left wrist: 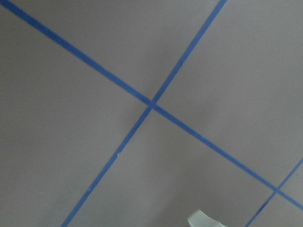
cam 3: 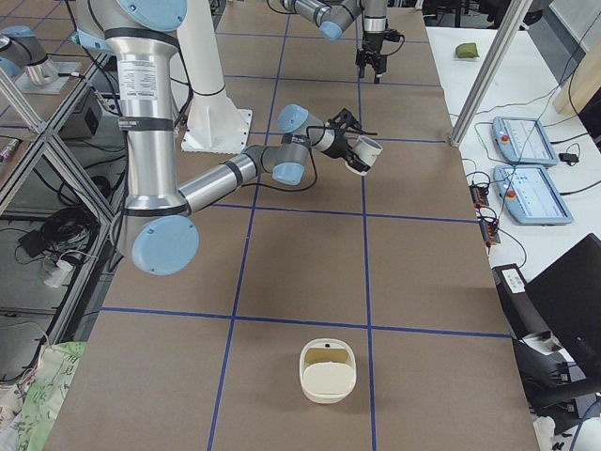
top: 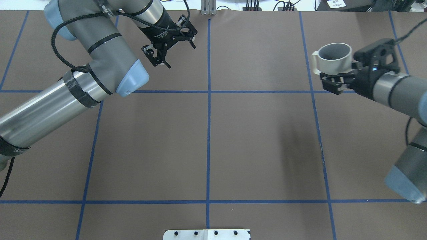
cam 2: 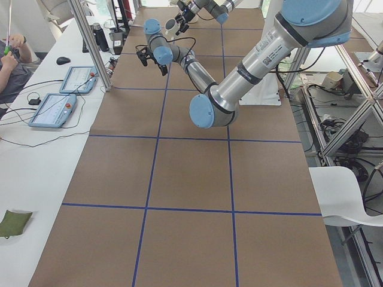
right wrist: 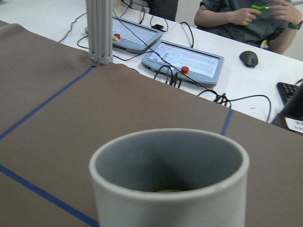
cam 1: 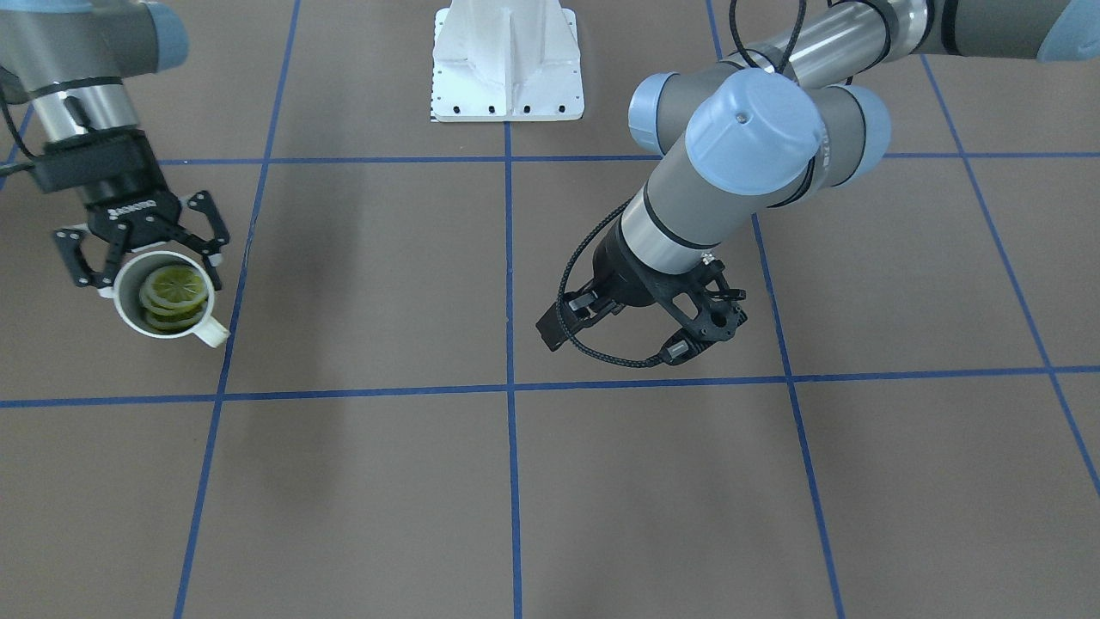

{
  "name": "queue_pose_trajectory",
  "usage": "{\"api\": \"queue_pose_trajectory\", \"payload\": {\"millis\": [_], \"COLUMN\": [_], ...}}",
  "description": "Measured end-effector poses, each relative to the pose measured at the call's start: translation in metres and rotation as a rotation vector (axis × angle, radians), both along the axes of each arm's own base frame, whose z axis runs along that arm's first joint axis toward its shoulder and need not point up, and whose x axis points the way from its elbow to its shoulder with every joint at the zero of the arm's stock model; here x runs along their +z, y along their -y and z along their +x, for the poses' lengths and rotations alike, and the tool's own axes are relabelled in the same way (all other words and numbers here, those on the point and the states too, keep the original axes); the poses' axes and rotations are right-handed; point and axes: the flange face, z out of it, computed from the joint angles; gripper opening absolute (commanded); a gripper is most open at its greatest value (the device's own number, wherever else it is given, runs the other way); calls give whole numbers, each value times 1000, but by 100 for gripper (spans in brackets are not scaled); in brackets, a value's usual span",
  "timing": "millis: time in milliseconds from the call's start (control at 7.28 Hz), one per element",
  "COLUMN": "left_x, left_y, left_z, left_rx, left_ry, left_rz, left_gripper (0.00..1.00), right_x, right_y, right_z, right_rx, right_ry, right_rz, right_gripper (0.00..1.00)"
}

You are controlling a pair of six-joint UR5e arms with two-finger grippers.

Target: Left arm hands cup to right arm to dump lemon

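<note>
**Stage shown.** The hand-over is judged complete and the dump is not yet begun. The cup is with the right arm, mouth up. The next move therefore calls for carrying it over a drop spot and rolling the wrist until the mouth points down. The pale tub [cam 3: 329, 371] on the table [cam 1: 387, 473], well apart from both grippers, may be that spot, though this is only a guess.

**Left gripper** [cam 1: 612, 342]. The fingers are spread wide, with nothing between them and touching nothing. It hangs above bare table, and its wrist view shows only tape lines [left wrist: 151, 101] below it.

**Right gripper** [cam 1: 150, 273]. It is clenched across the cup [top: 333, 65], a finger on either side of its outside. The cup is upright and lifted off the table, with its handle turned away from the wrist. The lemon [cam 1: 176, 292] lies inside the cup, between the fingers, as yellow-green ribbed slices in the grey hollow. In the right wrist view only a sliver of it shows over the near rim.

**Judgement.** The slices could cling to the cup's bottom, so a full tip seems wanted rather than a shallow tilt.
</note>
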Motion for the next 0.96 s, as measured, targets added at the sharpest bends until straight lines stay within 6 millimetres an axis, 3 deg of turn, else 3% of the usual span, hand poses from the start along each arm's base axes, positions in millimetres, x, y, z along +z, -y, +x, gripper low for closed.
{"api": "queue_pose_trajectory", "payload": {"millis": [275,962], "left_x": [4,13], "left_y": [2,5], "left_z": [-2,-4], "left_rx": [-14,-34], "left_ry": [9,26], "left_rz": [6,6], "left_gripper": [100,100], "right_x": [48,180], "right_y": [-40,-83], "right_z": [72,232], "right_rx": [14,37], "right_ry": [22,245], "right_rz": [-17,-94], "right_gripper": [17,11]}}
